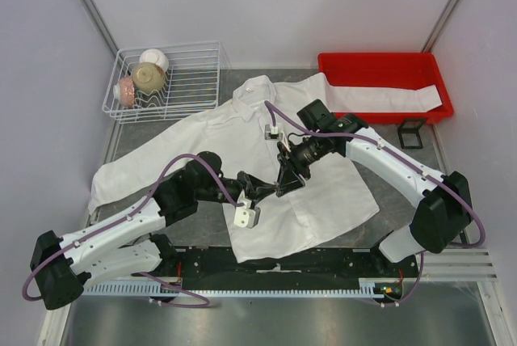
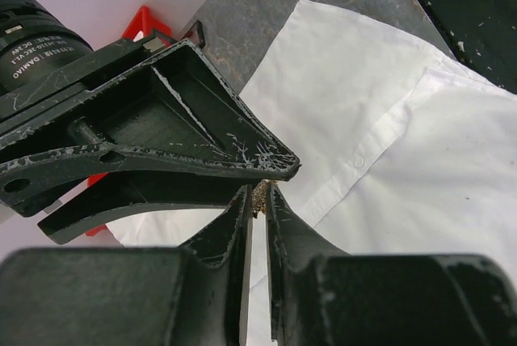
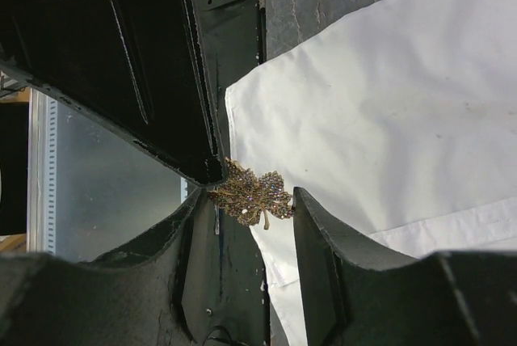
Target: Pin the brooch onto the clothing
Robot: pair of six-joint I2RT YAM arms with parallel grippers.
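Two grips on brooch [image 3: 250,192]: left fingers [image 2: 226,241] narrow, right fingers [image 3: 331,241] half-open.

The brooch [image 3: 249,194] is dull gold, speckled with tiny purplish stones. The shirt [image 1: 242,132] is plain white. The table [image 1: 355,231] is dark grey, veined like stone. The bin [image 1: 380,67] is bright red, and the wire rack [image 1: 174,79] is white.

Top camera looks down; close wrist cameras share the brooch [image 3: 249,194].
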